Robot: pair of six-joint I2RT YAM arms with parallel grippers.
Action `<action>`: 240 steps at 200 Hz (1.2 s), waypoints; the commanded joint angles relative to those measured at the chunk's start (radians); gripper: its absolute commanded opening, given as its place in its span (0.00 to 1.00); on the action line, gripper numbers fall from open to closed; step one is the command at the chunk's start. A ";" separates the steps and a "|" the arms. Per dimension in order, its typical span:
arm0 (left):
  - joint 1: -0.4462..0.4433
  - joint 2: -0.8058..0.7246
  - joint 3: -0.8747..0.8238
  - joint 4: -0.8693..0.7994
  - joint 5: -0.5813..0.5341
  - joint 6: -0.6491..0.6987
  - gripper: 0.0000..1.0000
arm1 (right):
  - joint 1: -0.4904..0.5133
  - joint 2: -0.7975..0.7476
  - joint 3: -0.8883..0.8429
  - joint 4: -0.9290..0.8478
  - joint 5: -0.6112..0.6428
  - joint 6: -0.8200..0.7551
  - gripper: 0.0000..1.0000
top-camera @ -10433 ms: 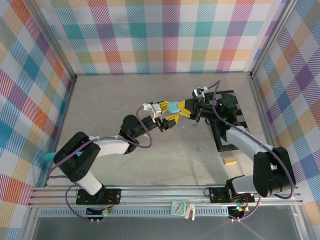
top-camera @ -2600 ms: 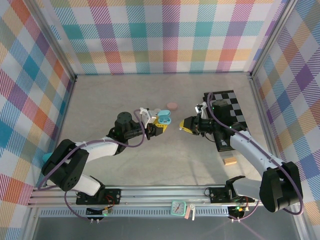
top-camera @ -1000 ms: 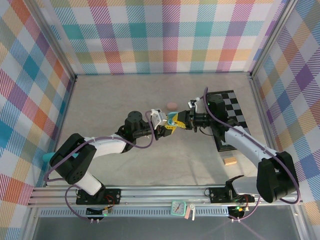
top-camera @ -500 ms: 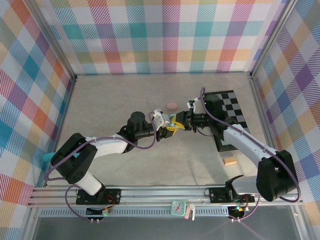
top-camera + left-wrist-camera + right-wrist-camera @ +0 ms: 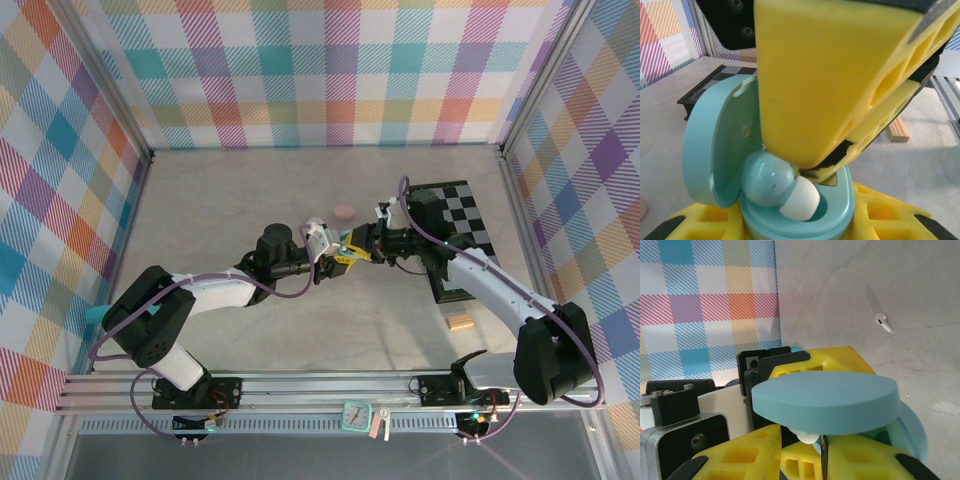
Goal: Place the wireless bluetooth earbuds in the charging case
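Both arms have converged since earlier. My left end effector (image 5: 333,256) clamps the open charging case (image 5: 715,145), blue earbud (image 5: 785,187) seated; right end effector (image 5: 353,244) grip I cannot tell. One white earbud (image 5: 883,322) outstanding.

Two cases (image 5: 343,211), perhaps two earbuds (image 5: 881,321)

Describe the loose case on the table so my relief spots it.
Start at the checkered board on the right. Left of its far end lies a small pebble-shaped pink case, with a whitish round object just left of it. The other case, light blue and open, sits in the left gripper.
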 commanded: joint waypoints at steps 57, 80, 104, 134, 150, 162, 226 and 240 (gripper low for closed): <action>-0.010 -0.011 0.040 0.062 0.005 0.016 0.27 | 0.002 -0.055 0.023 -0.074 0.045 -0.066 0.32; -0.010 -0.004 0.033 0.084 -0.005 0.010 0.27 | 0.002 -0.083 0.024 -0.070 0.022 -0.114 0.37; -0.003 0.003 0.024 0.102 -0.016 0.002 0.27 | 0.002 -0.144 0.026 -0.111 0.033 -0.202 0.45; 0.029 -0.011 -0.004 0.130 -0.022 -0.014 0.27 | -0.010 -0.230 0.002 -0.190 0.117 -0.303 0.49; 0.050 -0.031 -0.022 0.121 -0.025 -0.013 0.27 | -0.041 -0.264 -0.030 -0.205 0.164 -0.327 0.50; 0.066 -0.050 -0.037 0.112 -0.025 -0.011 0.27 | -0.077 -0.277 -0.055 -0.209 0.193 -0.326 0.50; 0.107 -0.149 -0.113 0.073 -0.039 -0.008 0.27 | -0.161 -0.036 0.010 -0.368 0.499 -0.439 0.52; 0.107 -0.165 -0.120 0.060 -0.037 -0.008 0.27 | -0.173 0.042 0.023 -0.345 0.504 -0.387 0.52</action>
